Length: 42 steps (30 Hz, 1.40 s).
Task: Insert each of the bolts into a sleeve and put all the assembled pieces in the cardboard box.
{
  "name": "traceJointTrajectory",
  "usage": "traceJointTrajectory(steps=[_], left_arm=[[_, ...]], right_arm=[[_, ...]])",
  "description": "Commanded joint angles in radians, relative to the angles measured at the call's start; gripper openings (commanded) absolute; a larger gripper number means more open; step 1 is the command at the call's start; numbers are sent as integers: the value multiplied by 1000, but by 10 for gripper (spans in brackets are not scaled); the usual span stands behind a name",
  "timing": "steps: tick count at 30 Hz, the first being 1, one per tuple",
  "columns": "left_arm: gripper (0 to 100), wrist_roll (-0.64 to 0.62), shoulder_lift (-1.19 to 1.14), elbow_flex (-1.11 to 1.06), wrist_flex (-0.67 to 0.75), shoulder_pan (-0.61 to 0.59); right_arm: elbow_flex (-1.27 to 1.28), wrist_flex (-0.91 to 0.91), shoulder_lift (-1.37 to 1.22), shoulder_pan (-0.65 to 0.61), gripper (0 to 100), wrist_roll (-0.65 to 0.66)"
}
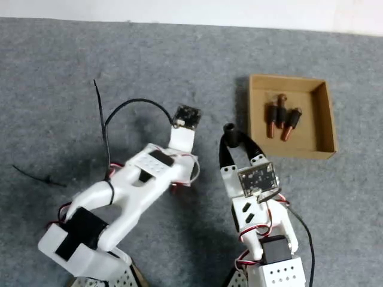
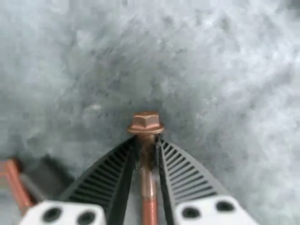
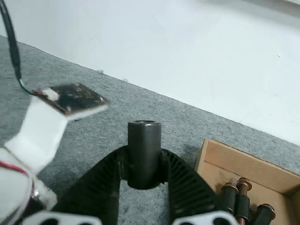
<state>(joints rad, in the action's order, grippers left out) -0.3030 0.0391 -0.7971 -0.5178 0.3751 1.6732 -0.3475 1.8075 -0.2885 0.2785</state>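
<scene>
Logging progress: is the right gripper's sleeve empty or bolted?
Empty: the sleeve is open at its top; the left gripper holds the bolt.

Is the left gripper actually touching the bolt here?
Touching. The left wrist view shows the left gripper shut on the bolt, both fingers pressed against its shaft just below the head.

Assembled pieces in cardboard box

No readable text or markings anywhere
</scene>
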Motion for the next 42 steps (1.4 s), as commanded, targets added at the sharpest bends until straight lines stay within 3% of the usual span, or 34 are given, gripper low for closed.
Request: traceJointTrajectory(steps=[1, 7, 16, 20, 30, 34, 42], left_arm=[[6, -15, 136, -27, 74, -74], [6, -21, 438, -254, 264, -147], [6, -18, 915, -705, 736, -142], [8, -20, 1082, -842, 884, -140], [7, -25, 1395, -908, 895, -140], [7, -26, 1504, -908, 891, -139], [10, -252, 1655, -908, 729, -30]], right_arm=[[70, 28, 21, 7, 5, 9], [79, 28, 28, -15, 8, 11], [94, 28, 28, -130, 9, 12], [104, 24, 19, -180, 9, 92], [105, 8, 19, -220, 9, 132], [107, -30, 18, -297, 9, 135], [107, -47, 18, -341, 9, 135]])
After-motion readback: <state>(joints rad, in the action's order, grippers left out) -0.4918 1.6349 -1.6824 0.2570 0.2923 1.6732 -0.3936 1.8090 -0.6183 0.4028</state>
